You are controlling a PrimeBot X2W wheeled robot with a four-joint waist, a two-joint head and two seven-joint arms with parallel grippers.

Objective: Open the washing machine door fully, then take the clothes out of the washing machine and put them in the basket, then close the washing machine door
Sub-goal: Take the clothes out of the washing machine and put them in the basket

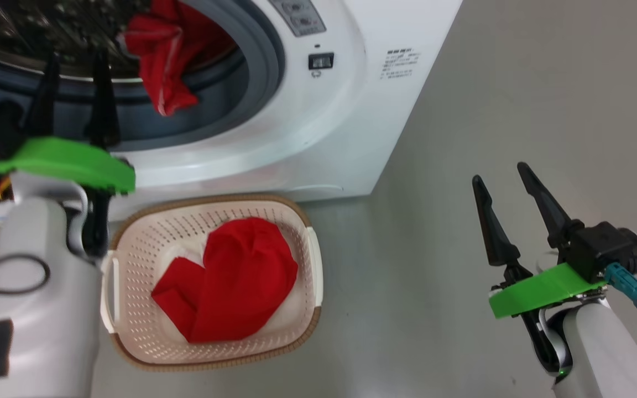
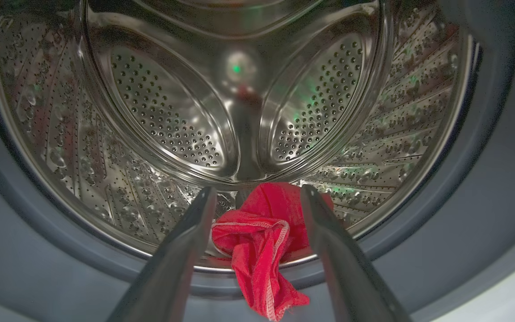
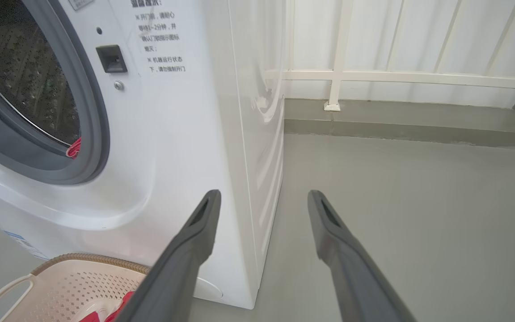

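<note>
Left tool (image 2: 257,190) (spread) before drum rim (image 2: 465,134)

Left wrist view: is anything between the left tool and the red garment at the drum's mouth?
Nothing visible stands in the way. The left tool is open and the red garment lies straight ahead of its fingers, draped over the drum lip onto the grey rubber ring.

Big white boxy washing machine (image 1: 324,143): smooth, glossy shell. Its grey rubber ring (image 1: 266,66): matt. Perforated steel drum (image 2: 168,116): bright, mirror-polished metal, embossed. Bright red garment with white stripe trim (image 2: 257,241): soft crumpled cloth, stitched edge. Small cream-white perforated basket (image 1: 141,320): smooth plastic, with brown woven-look rim (image 1: 208,200). Plain red cloth (image 1: 241,276) in it: matt, creased. My right gripper (image 3: 262,192): fingers (image 3: 186,255) dark, matt, smooth. Grey floor (image 1: 490,110): smooth, faint sheen.
</note>
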